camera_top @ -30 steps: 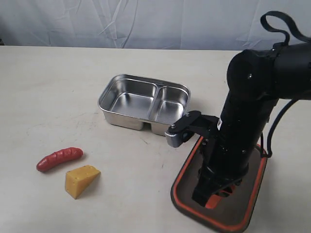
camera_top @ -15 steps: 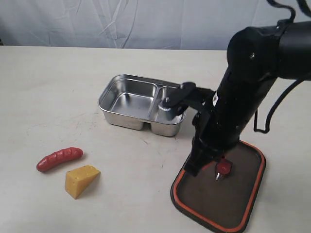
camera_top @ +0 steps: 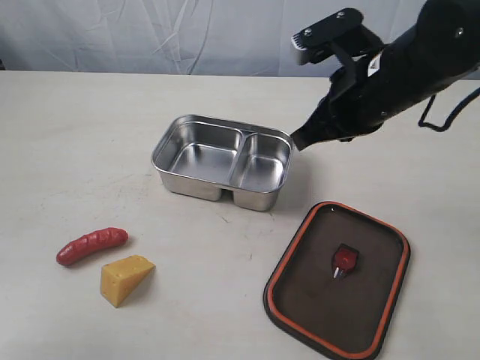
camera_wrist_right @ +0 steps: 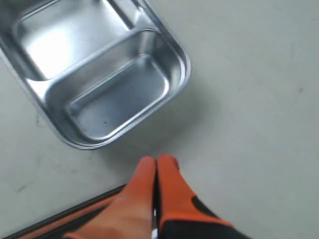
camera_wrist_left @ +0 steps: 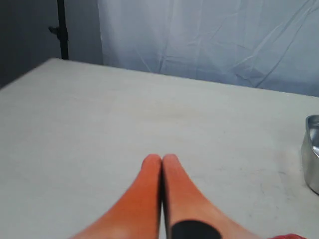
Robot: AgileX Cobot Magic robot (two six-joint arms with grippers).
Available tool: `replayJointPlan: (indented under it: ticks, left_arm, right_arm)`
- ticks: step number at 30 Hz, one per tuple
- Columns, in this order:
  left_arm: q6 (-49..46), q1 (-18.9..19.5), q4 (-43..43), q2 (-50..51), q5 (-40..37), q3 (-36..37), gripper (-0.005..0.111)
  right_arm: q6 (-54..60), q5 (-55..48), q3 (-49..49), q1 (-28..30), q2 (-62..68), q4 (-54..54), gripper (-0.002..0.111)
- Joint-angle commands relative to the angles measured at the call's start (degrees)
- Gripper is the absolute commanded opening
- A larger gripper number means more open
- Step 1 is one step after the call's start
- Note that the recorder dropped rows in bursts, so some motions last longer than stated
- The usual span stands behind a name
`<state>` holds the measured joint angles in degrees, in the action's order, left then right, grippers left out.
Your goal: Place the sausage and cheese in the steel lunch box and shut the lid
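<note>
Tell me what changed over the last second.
The right gripper, partly open, lifted off the lid and swung up and back, shutting on the way and ending beyond the far right corner of the steel lunch box. The lid, sausage, cheese and box stayed put.

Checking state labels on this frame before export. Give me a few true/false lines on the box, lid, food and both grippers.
1. Both compartments of the steel lunch box are empty. True.
2. The lid sits on the box. False: it lies flat on the table, apart from the box, with its orange rim showing.
3. The sausage and the cheese lie on the table outside the box. True.
4. The right gripper holds the lid. False: its fingers are shut on nothing, near the box.
5. The left gripper is open. False: it is shut with nothing between its fingers.
</note>
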<state>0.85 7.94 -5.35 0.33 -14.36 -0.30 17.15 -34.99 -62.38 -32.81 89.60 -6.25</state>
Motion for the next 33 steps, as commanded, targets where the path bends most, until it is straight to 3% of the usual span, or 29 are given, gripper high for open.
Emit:
replayJointPlan:
  ticks: [1,6,8,11,16,18,20,24,29,31,33]
  left_arm:
    - [0.1,0.1,2.9,-0.3,9.4,0.3,0.0]
    - [0.1,0.1,2.9,-0.3,16.5,0.3,0.0]
    - [1.2,0.1,1.3,-0.3,23.9,0.3,0.0]
    - [2.2,0.1,-4.2,-0.3,42.7,0.3,0.0]
    - [2.2,0.1,-6.2,-0.3,54.5,0.3,0.0]
    - [5.6,0.1,-7.0,-0.3,55.7,0.3,0.0]
    - [10.8,0.1,-8.1,-0.3,49.4,-0.3,0.0]
    - [12.0,0.1,-7.7,2.2,26.9,-8.3,0.0]
    - [11.7,-0.6,7.5,19.4,1.5,-24.8,0.0]
    - [4.0,-1.7,7.5,27.0,-5.7,-31.2,0.0]
    - [-9.0,-2.9,2.1,35.3,-12.4,-37.4,0.0]
  right_arm:
    - [-0.3,0.7,-0.2,5.1,-0.8,-0.1,-0.001]
    - [-0.3,0.4,-0.2,5.5,-0.8,-1.4,-0.001]
    - [-0.3,-0.2,-0.2,5.5,-0.8,-1.4,-0.001]
    - [-0.3,-0.7,-0.2,5.5,-0.8,-0.9,-0.001]
    - [-0.3,-0.7,-0.2,5.5,-0.8,-0.5,-0.001]
    - [-0.3,-0.7,-0.2,5.5,-0.8,-0.1,-0.001]
    - [-0.3,-0.7,-0.2,5.5,-0.8,0.3,-0.001]
    - [-0.3,-0.7,-0.2,5.5,-0.8,0.8,-0.001]
    - [-0.3,-0.6,-0.2,5.5,-0.8,0.8,-0.001]
    - [-0.3,-0.5,-0.2,5.5,-0.8,0.9,-0.001]
    - [-0.3,-0.5,-0.2,5.5,-0.8,0.9,-0.001]
